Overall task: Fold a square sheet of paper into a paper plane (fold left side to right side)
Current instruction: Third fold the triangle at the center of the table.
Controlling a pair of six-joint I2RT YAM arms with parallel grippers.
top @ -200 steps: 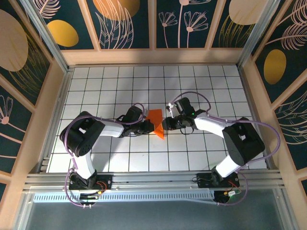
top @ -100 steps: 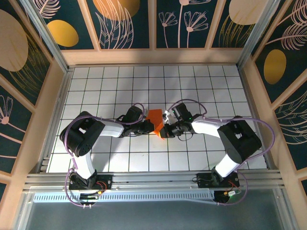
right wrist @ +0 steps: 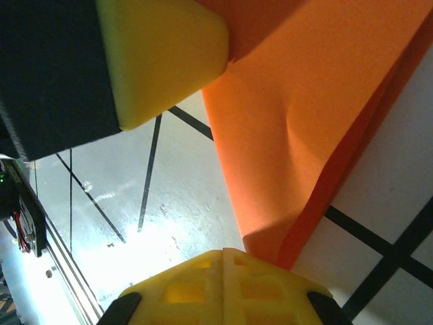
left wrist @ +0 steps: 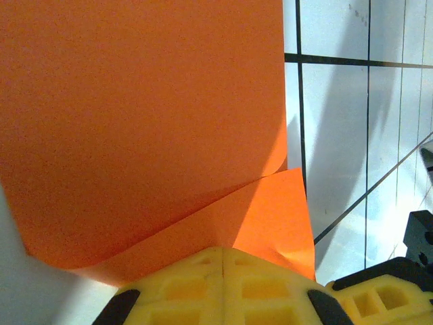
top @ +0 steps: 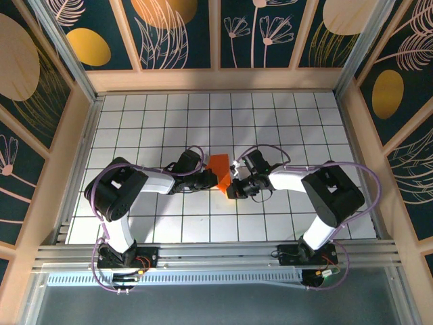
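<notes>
Since a sec ago the right arm (top: 331, 193) has swung in toward 9 o'clock – its elbow now sits closer to the middle, and its gripper has gone from apart to pressed together. The left arm (top: 118, 189) hasn't budged. The paper's low tip at 6 o'clock looks shorter and more tucked than before.

Table (top: 135, 122): white grid top, both arms reaching in from the near edge to meet just 6 o'clock of centre.

Paper (top: 218, 164): bright orange, partly folded, lying between the two grippers. In the left wrist view one flap overlaps another along a slanted edge, so it's prob. mid-fold, not yet a dart.

Left gripper (top: 208, 180): at the paper's 8 o'clock. Its wrist view shows the yellow tips meeting w/ orange coming straight out of them, so it's pinching the paper. Prob. there as an anchor so the sheet can't slide.

Right gripper (top: 231, 185): at the paper's 4 o'clock. Its wrist view shows the tips together w/ the paper's edge running down into them – looks like a pinch on that edge, though the contact itself is hard to see. Prob. a grip to carry or crease the flap.

Risk: two pinches this close could tear or buckle thin paper if they pull apart.
</notes>
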